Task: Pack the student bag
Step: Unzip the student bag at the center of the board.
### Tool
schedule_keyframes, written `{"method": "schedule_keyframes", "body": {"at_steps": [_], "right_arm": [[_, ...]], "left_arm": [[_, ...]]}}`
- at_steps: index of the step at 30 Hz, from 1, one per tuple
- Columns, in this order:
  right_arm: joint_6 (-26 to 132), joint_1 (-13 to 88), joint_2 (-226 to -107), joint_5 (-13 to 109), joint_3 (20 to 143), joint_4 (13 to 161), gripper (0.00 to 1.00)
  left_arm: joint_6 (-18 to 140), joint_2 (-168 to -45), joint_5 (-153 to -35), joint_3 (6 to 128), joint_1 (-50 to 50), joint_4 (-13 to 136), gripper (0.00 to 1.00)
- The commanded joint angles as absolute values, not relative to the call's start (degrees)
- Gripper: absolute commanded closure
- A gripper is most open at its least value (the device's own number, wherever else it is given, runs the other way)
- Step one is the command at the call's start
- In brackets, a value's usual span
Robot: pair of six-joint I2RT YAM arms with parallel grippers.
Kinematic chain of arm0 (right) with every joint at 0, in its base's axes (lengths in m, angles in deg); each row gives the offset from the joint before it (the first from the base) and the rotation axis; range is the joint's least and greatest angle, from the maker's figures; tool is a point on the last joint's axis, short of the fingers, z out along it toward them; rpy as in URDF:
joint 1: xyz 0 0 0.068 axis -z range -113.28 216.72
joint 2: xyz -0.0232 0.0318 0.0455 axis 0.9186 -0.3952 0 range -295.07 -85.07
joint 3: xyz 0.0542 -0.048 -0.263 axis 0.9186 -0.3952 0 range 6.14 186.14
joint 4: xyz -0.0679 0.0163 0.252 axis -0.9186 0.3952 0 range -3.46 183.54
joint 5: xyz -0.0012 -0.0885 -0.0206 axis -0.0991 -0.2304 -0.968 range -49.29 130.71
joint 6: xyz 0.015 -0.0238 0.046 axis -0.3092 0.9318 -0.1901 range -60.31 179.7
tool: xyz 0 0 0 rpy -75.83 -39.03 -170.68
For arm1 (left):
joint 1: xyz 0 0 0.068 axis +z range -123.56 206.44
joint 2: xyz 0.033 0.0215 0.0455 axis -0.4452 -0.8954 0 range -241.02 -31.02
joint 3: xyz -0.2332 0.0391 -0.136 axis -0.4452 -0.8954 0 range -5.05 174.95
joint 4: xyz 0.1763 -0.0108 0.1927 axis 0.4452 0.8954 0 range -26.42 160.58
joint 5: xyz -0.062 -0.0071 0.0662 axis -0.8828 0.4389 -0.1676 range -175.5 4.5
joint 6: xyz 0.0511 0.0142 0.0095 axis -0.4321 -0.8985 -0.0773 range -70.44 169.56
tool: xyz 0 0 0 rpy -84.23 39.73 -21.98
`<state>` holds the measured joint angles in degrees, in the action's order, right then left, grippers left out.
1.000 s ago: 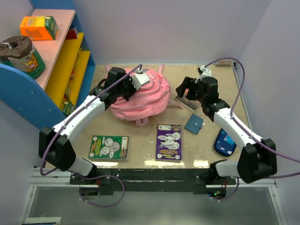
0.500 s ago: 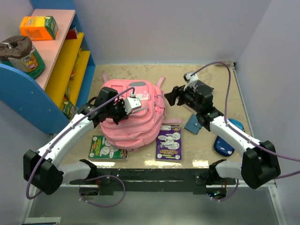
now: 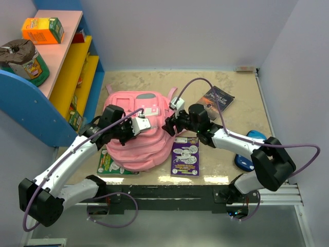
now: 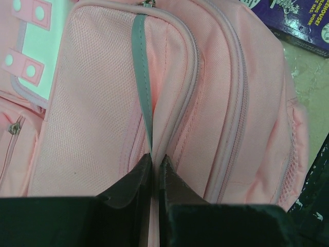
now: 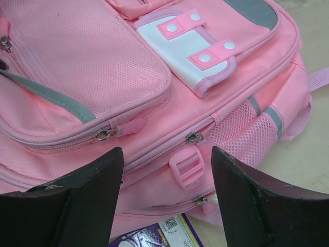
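Left wrist view: the left gripper [image 4: 156, 157] has its two dark fingers pressed almost together. They pinch a raised fold of the student bag [image 4: 103, 92], where a grey strip [image 4: 140, 77] runs down into the narrow slit between them. Pink mesh fabric lies on the left side of the fold. A corner of the purple booklet [image 4: 293, 20] shows at the top right, beyond the bag's edge.

The right gripper [image 5: 165, 154] stands with its jaws wide apart and nothing between them. It hovers just over the bag's side, above a pink plastic buckle [image 5: 186, 169]. Farther up sit the white patch [image 5: 177, 38] with two pink snap tabs and the grey patch [image 5: 252, 11].

From above, the bag lies front side up on the left part of the table [image 3: 133, 81], between the two arms. Its near edge covers part of a green booklet [image 3: 109, 164] and lies just beside the purple one. A dark book [image 3: 216, 99] lies behind the right arm, and a blue pouch [image 3: 242, 161] lies partly under that arm's forearm.
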<state>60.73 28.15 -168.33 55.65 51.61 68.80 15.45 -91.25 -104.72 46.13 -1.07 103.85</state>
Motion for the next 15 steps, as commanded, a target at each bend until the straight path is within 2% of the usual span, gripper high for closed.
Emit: {"method": "schedule_keyframes", "body": {"at_steps": [1,9,15], "right_arm": [[65.58,27.35,-169.09,59.78,53.94,65.62,0.28],[67.61,27.08,-170.15,64.53,53.69,64.31,0.27],[65.68,25.85,-173.13,64.71,52.72,59.21,0.3]], "left_arm": [[14.75,-89.9,-107.21,47.85,-0.9,102.95,0.9],[14.75,-90.52,-108.35,51.28,-0.9,104.98,0.91],[15.28,-91.4,-110.72,53.83,-0.9,106.12,0.91]]}}
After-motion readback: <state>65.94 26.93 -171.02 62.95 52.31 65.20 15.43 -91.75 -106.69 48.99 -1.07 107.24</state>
